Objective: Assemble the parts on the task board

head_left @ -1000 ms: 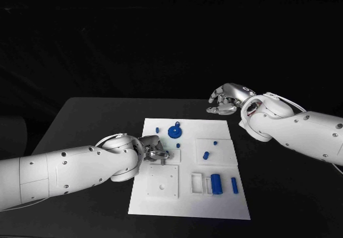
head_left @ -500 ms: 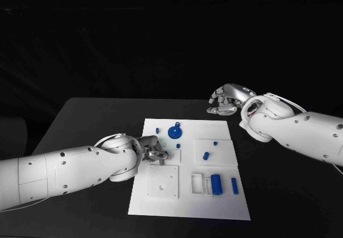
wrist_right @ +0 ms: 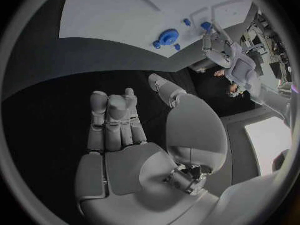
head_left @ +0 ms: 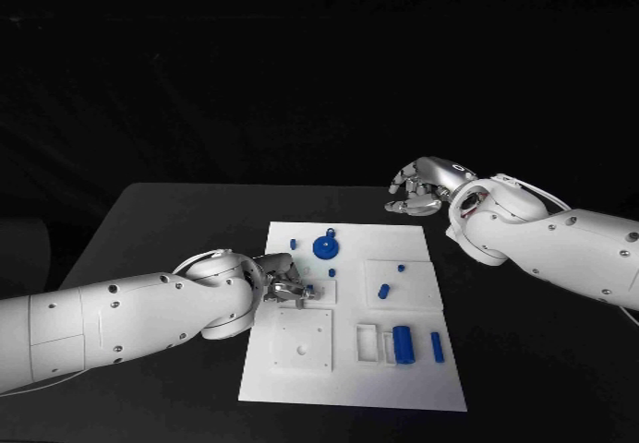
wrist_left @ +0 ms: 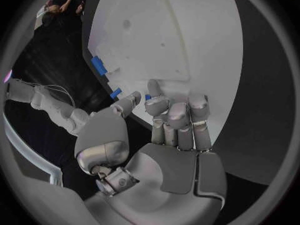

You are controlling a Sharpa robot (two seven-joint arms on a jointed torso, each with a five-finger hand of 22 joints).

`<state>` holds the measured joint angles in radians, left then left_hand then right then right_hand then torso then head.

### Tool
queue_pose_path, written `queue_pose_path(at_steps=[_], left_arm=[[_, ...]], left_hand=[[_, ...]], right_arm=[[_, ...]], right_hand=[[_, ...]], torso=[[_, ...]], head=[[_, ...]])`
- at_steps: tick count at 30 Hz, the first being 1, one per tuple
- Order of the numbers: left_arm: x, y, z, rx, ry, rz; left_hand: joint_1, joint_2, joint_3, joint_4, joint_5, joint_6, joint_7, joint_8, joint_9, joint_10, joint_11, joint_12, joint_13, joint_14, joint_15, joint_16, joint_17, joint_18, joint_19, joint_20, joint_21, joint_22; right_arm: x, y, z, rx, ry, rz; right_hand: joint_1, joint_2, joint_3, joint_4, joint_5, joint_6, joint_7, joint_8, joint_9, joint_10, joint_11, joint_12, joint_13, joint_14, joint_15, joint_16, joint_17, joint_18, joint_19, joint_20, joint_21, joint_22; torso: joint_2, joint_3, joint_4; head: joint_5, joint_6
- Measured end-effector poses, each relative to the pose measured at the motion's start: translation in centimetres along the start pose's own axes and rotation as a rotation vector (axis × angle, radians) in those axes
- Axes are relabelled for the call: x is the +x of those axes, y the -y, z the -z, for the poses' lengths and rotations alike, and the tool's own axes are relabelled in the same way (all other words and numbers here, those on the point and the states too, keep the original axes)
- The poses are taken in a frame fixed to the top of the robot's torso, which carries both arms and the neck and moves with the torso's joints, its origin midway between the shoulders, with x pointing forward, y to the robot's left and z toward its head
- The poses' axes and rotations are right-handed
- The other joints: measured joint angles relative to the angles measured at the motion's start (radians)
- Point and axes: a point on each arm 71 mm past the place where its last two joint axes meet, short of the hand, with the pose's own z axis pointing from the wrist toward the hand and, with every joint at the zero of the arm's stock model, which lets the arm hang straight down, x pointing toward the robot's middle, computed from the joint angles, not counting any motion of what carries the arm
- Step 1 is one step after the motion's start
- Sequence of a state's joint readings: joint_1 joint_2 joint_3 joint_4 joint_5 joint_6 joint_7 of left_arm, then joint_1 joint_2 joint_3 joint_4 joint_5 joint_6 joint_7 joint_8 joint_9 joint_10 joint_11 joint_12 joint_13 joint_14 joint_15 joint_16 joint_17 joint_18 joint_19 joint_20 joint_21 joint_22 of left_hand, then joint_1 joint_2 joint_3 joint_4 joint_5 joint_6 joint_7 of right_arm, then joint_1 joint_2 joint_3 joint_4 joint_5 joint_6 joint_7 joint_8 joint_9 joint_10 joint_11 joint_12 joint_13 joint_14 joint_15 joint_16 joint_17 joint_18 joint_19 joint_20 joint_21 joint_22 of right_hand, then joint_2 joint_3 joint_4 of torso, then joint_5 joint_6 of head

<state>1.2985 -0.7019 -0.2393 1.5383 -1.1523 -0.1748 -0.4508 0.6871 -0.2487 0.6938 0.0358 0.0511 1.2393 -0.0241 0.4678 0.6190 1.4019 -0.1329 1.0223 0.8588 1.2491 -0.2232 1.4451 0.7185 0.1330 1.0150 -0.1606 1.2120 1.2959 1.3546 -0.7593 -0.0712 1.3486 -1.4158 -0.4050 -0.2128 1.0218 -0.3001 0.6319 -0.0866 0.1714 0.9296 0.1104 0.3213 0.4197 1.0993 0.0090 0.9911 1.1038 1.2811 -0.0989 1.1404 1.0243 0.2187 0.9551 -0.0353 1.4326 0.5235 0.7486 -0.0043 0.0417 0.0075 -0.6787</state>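
Note:
The white task board (head_left: 349, 383) lies in the middle of the black table. My left hand (head_left: 283, 280) hovers over the board's left side, part open and holding nothing; a small blue part (head_left: 309, 289) stays on the board just beyond its fingertips. A blue gear (head_left: 326, 246) sits near the board's far end. A blue block (head_left: 401, 342) and a blue bar (head_left: 436, 346) lie near the right front. My right hand (head_left: 427, 185) hovers beyond the board's far right corner, fingers apart, holding nothing.
Small blue pegs stand on the board: one peg (head_left: 295, 242) left of the gear, another peg (head_left: 331, 271) just beyond my left hand, a third peg (head_left: 383, 289) on the right plate. A raised white square plate (head_left: 304, 339) lies in front of my left hand.
My left hand's fingers have shifted slightly to the right, and the small blue part now shows at their tips. The right hand has not moved.

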Motion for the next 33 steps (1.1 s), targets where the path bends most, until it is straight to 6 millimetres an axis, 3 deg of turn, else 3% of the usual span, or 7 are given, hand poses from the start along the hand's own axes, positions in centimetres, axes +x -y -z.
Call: queue_pose_path(at_steps=[6, 23, 26, 33], left_arm=[[-0.1, -0.2, 0.1, -0.002, 0.002, 0.003], [-1.2, -1.3, 1.1, -0.005, 0.025, 0.036], [-1.7, -1.6, 1.3, -0.009, 0.033, 0.057], [-3.0, -2.0, 1.6, -0.016, 0.045, 0.107]], left_hand=[[0.009, -0.035, -0.007, 0.023, 0.000, -0.005, 0.002, 0.000, 0.001, 0.000, 0.000, 0.000, 0.000, 0.000, 0.000, 0.000, -0.001, 0.000, 0.000, 0.000, 0.000, -0.001], [0.022, -0.047, -0.110, -0.001, 0.000, -0.025, 0.009, -0.006, -0.001, -0.009, 0.006, -0.010, -0.011, -0.015, 0.000, -0.012, -0.011, 0.000, -0.027, 0.009, -0.001, -0.005], [0.022, -0.047, -0.116, 0.005, 0.000, -0.057, 0.014, -0.029, -0.010, -0.020, 0.017, -0.031, -0.018, -0.034, 0.004, -0.029, -0.018, 0.000, -0.040, 0.014, -0.012, -0.011], [0.091, -0.036, -0.116, 0.005, 0.000, -0.136, 0.051, -0.090, -0.039, -0.061, 0.048, -0.086, -0.044, -0.070, 0.038, -0.082, -0.042, -0.001, -0.079, 0.028, -0.051, -0.027]], right_arm=[[0.0, 0.1, 0.0, 0.001, 0.000, 0.000], [0.0, 0.2, 0.1, 0.003, 0.001, 0.001], [-0.1, 0.2, 0.1, 0.004, 0.001, 0.001], [-0.1, 0.4, 0.1, 0.007, 0.001, 0.002]], right_hand=[[0.000, 0.000, -0.001, 0.001, 0.000, 0.000, 0.000, 0.000, 0.000, 0.000, 0.000, 0.000, 0.000, 0.000, 0.000, 0.000, 0.000, 0.000, 0.000, 0.000, 0.000, 0.001], [0.000, 0.000, -0.001, 0.001, 0.000, -0.001, 0.005, 0.000, 0.000, 0.000, 0.000, 0.000, 0.000, 0.000, 0.000, 0.000, 0.000, 0.000, 0.000, 0.000, 0.000, 0.000], [0.000, 0.000, -0.001, 0.001, 0.000, -0.001, 0.005, 0.000, 0.000, 0.000, 0.000, 0.000, 0.000, 0.000, 0.000, 0.000, 0.000, 0.000, 0.000, 0.000, 0.000, 0.000], [0.000, 0.000, -0.001, 0.001, 0.000, -0.001, 0.005, 0.000, 0.000, 0.000, 0.000, 0.000, -0.001, 0.000, 0.000, 0.000, 0.001, 0.000, 0.000, 0.000, 0.000, 0.001]], torso=[[0.000, -0.0001, 0.0000], [0.000, 0.0000, -0.0001], [0.000, 0.0000, -0.0003], [0.000, 0.0003, -0.0003]], head=[[0.001, 0.000], [-0.001, 0.006], [-0.001, 0.007], [-0.001, 0.007]])
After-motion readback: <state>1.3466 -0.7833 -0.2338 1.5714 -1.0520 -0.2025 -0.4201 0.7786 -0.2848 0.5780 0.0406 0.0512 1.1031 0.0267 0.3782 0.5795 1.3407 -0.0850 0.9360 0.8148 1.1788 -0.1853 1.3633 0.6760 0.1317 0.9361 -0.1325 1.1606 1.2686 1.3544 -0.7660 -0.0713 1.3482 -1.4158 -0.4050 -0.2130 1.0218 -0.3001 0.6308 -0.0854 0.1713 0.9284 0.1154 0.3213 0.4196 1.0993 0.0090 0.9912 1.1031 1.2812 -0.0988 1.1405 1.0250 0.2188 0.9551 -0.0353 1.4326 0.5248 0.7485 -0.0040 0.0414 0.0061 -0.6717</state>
